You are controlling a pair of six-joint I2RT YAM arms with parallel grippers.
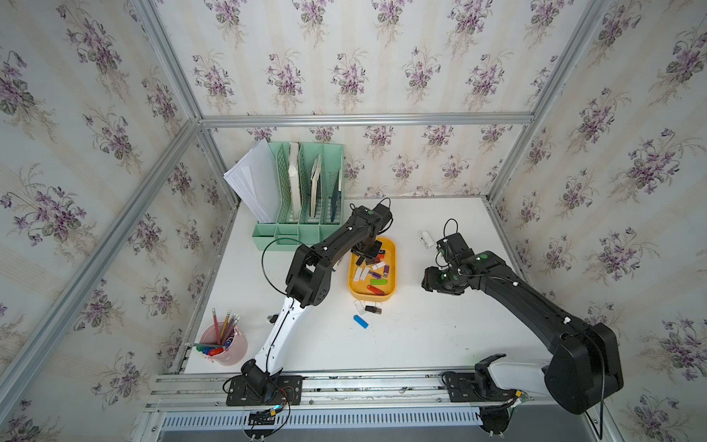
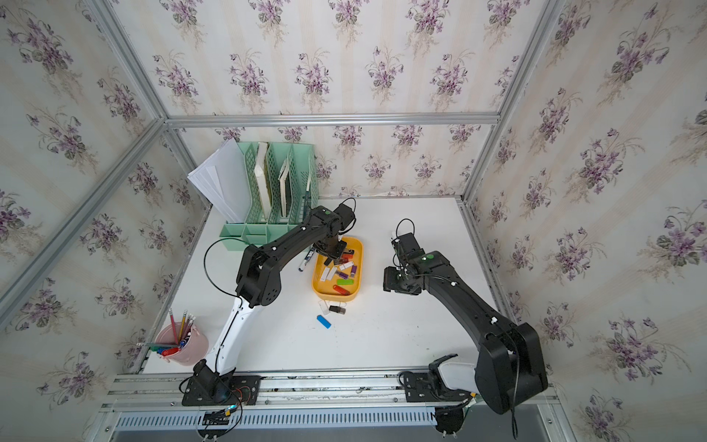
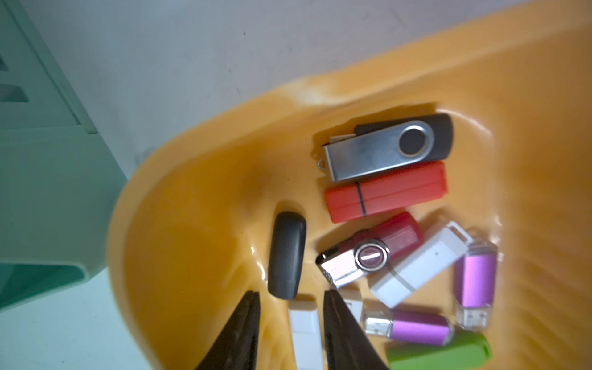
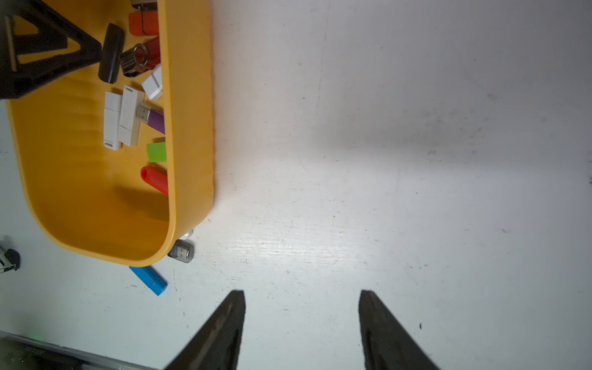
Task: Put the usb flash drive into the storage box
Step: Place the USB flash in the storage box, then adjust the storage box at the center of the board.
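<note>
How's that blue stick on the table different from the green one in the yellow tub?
The blue flash drive lies on the bare table, outside the storage box; the green flash drive lies inside it. The blue one lies askew to the box, the green one straight across it. Both are small sticks lying flat.

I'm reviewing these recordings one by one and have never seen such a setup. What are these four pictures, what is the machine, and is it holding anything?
Two robot arms stand at the near edge of a white table, each ending in a two-fingered gripper. The two wide pictures look down from overhead, nearly alike; the other two come from cameras on the wrists. The left gripper hangs over the yellow storage box, jaws parted, gripping nothing; many flash drives lie inside. The right gripper is open and empty over bare table. Outside the box lie a blue drive and a small dark drive. A green file organizer and a pink pencil cup stand farther left.
</note>
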